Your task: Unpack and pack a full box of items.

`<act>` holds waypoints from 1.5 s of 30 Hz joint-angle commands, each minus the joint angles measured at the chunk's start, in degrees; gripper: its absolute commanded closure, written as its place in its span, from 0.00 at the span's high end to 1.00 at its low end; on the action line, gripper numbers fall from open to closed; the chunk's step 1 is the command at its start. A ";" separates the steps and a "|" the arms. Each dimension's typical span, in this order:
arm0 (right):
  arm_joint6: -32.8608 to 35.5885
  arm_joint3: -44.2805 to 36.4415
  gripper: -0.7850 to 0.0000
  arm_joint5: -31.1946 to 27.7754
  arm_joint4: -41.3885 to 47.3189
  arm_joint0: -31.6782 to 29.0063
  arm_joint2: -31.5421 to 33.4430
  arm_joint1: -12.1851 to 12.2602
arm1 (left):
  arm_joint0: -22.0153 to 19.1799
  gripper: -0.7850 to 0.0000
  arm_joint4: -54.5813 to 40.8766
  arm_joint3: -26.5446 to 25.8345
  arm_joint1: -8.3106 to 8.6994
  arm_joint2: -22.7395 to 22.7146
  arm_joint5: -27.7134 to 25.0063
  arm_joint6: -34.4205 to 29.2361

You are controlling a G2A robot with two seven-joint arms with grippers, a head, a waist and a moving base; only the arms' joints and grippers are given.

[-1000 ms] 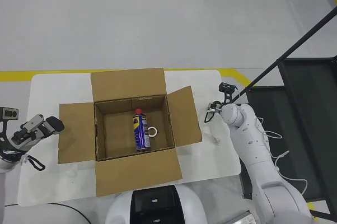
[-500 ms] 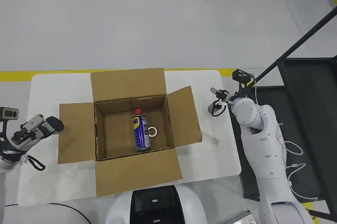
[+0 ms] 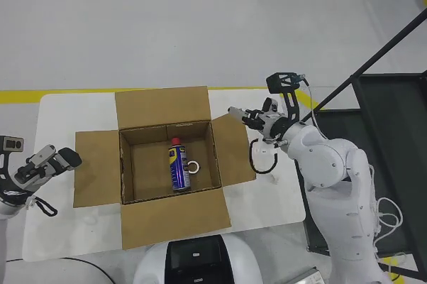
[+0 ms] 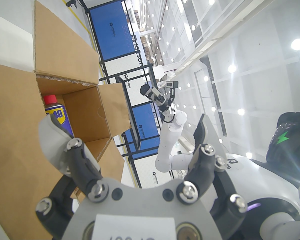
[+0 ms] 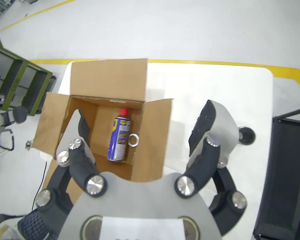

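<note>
the floor [image 3: 199,35] is pale grey and smooth. a yellow line [image 3: 29,95] runs across it from the left edge of the top view, along the far edge of the white surface [image 3: 277,202]. at the right of the frame stands a black metal rack [image 3: 394,142] with dark shelves. the right wrist view shows a green shelf unit [image 5: 27,63] on the floor. the left wrist view shows blue panels [image 4: 110,33] in black frames and a white ceiling with many round lights [image 4: 298,44].

Left gripper [image 4: 126,126], right gripper [image 5: 143,112]: fingers [image 5: 81,126] apart.
</note>
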 commanded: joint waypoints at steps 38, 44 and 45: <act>-0.54 27.14 1.00 4.27 -0.69 16.39 -33.00 -5.33 | 0.00 1.00 0.00 0.00 0.00 0.00 0.00 0.00; -2.40 41.80 1.00 7.04 2.93 23.44 -40.72 -9.07 | 0.00 1.00 0.00 0.00 0.00 0.00 0.00 0.00; -2.77 44.09 1.00 7.87 2.92 24.44 -41.92 -9.72 | 0.00 1.00 0.00 0.00 0.00 0.00 0.00 0.00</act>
